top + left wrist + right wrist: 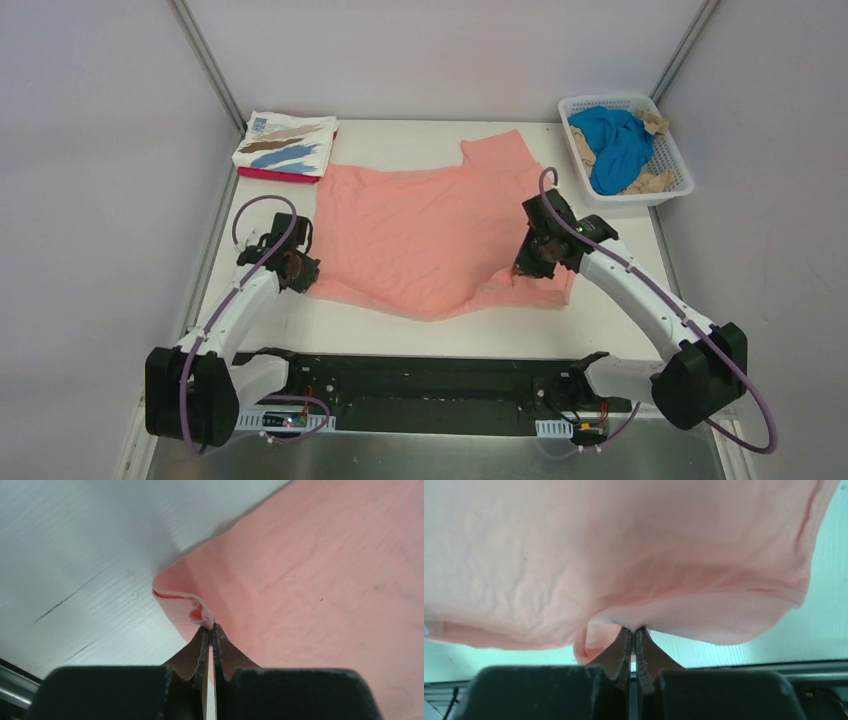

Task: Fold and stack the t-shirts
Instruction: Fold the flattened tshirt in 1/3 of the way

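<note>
Legible text: none | Brands, numbers, signs: none readable | Sole candidate: small blue-grey square patch (258, 125) at far-left corner of folded white t-shirt (290, 145), top external view | Appearance: blocky pattern, like a printed label or code | Reading: too small and blurred to make out | Wrist views: nothing legible

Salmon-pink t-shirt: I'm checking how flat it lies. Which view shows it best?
Top external: nearly the whole salmon-pink t-shirt shows there, spread out. The wrist views show only close-up cloth and the edge pinched in the left gripper and the right gripper.
</note>
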Controlling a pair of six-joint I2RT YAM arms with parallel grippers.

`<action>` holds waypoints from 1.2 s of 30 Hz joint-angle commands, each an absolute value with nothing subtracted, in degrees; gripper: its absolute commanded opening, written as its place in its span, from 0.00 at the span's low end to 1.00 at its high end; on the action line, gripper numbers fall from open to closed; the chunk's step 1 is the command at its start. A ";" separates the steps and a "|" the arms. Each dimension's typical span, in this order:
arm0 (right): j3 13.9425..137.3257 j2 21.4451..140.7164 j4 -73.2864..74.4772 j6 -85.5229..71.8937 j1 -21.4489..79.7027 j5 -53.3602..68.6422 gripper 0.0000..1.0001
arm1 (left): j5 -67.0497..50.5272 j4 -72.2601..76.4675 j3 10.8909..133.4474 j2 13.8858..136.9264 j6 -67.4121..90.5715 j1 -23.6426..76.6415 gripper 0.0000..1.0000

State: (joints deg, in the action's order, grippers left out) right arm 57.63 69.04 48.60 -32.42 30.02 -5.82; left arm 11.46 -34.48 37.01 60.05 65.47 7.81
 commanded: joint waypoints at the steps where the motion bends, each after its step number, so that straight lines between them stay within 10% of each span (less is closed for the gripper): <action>1: 61.88 72.76 41.94 -30.77 26.74 -8.18 0.00 | 16.14 -33.25 42.05 64.49 64.70 7.83 0.00; 31: 80.02 96.80 35.41 -22.20 16.58 -2.41 0.00 | 23.91 -30.73 54.06 84.18 61.79 7.26 0.00; 36: 82.70 102.87 34.13 -21.84 15.58 -3.83 0.05 | 25.66 -30.75 55.22 85.65 60.95 7.13 0.27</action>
State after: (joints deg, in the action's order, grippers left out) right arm 79.20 99.15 36.03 -22.90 16.53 -2.74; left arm 21.89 -30.48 52.42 84.90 62.08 7.77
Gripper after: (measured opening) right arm 0.032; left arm 0.132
